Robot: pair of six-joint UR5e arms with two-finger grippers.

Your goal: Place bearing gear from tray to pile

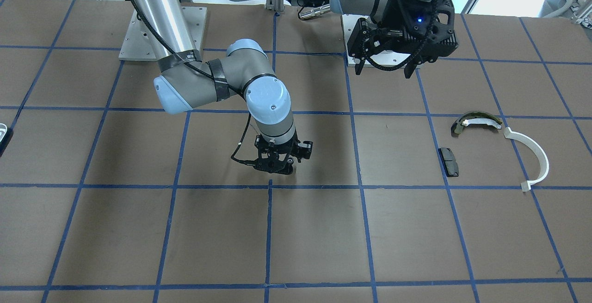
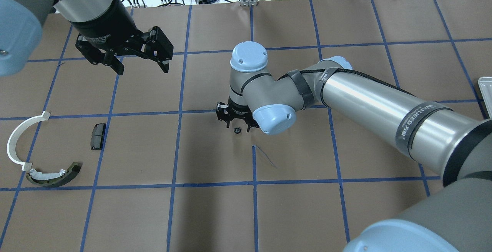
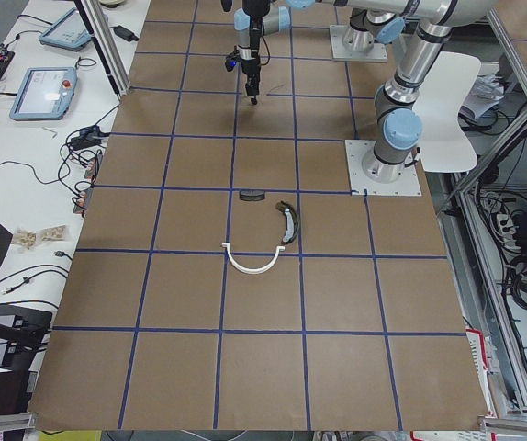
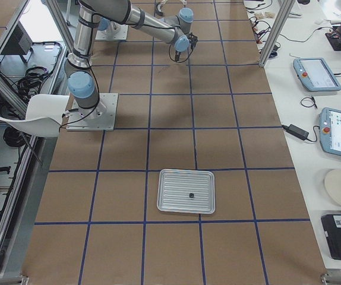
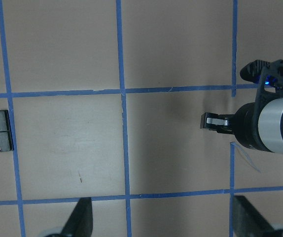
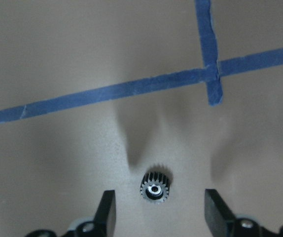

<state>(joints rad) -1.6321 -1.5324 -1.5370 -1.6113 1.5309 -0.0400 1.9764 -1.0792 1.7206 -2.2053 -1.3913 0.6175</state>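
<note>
The bearing gear (image 6: 156, 188), small, black and toothed, lies flat on the brown table near its middle; it also shows in the overhead view (image 2: 237, 130). My right gripper (image 6: 159, 196) is open just above it, one finger on each side and neither touching it (image 2: 235, 122) (image 1: 277, 166). The pile lies far off on my left: an olive-green brake shoe (image 2: 54, 175) (image 1: 476, 120), a white plastic arc (image 2: 15, 140) (image 1: 536, 155) and a black pad (image 2: 98, 136) (image 1: 448, 161). My left gripper (image 2: 143, 69) (image 1: 384, 72) is open and empty, high near its base.
The metal tray (image 4: 176, 178) stands far to my right with one small dark part (image 4: 191, 195) on it; its corner shows in the overhead view (image 2: 485, 90). Blue tape lines grid the table. My right arm's long link (image 2: 365, 98) reaches across the table's right half.
</note>
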